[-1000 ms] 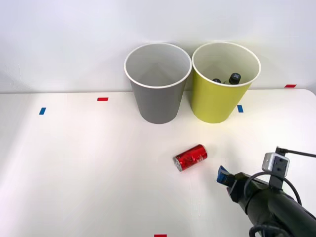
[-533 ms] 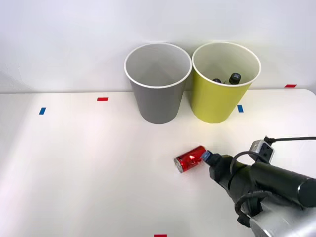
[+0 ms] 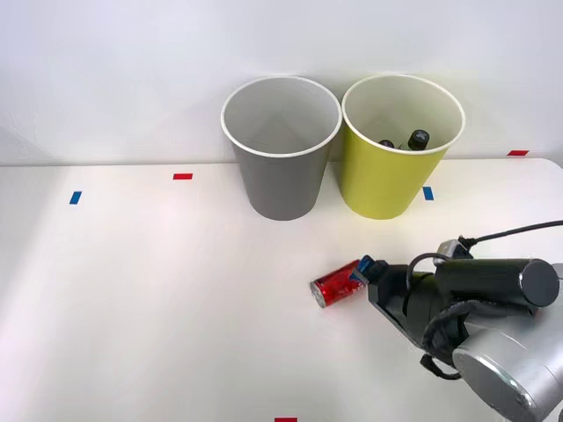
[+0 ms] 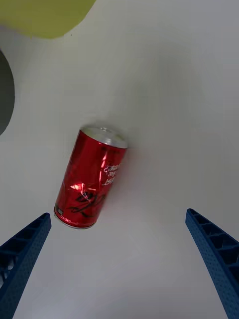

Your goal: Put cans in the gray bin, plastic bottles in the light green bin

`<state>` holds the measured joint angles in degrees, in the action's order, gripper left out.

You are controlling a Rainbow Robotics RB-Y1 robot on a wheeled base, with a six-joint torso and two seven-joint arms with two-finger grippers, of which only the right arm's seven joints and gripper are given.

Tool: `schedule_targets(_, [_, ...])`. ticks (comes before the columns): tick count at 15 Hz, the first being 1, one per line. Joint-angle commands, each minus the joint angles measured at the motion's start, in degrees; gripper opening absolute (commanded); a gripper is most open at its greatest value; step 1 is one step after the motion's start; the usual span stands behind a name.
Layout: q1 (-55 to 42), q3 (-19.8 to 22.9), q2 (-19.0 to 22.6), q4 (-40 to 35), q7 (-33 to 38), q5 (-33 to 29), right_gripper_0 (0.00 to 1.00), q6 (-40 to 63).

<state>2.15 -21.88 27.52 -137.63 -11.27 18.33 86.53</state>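
Observation:
A small red can [image 3: 332,287] lies on its side on the white table, in front of the two bins. My right gripper [image 3: 361,270] hovers at the can's right end, open. In the right wrist view the can [image 4: 92,178] lies on the table ahead of the two spread blue fingers [image 4: 22,251], nearer one of them, with nothing touching it. The gray bin [image 3: 281,176] stands at the back, its inside pale and bare. Beside it on the right, the light green bin [image 3: 387,180] holds dark plastic bottles [image 3: 416,139], only their black-capped tops showing.
Small tape marks dot the table: red [image 3: 182,176] and blue [image 3: 75,197] at the left, blue [image 3: 427,192] and red [image 3: 517,152] by the green bin, red [image 3: 285,419] at the front edge. A white wall rises behind the bins.
My right arm has swung in from the lower right, moving left and forward until its fingers reach the can's right end. The can and both bins have stayed put.

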Motion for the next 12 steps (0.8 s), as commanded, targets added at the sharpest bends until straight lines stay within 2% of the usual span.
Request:
schedule_targets(1, [1.98, 0.35, -0.01, 0.88, 8.02, 3.73, 0.94, -0.04])
schedule_targets(3, [2.69, 0.35, -0.89, 0.88, 11.10, 3.81, 0.94, -0.04])
schedule_targets(5, [3.74, 0.00, -1.68, 2.72, 10.31, 3.02, 0.94, -0.13])
schedule_targets(12, [10.68, -1.76, -7.04, 14.41, 10.04, -0.76, 0.94, -0.13])
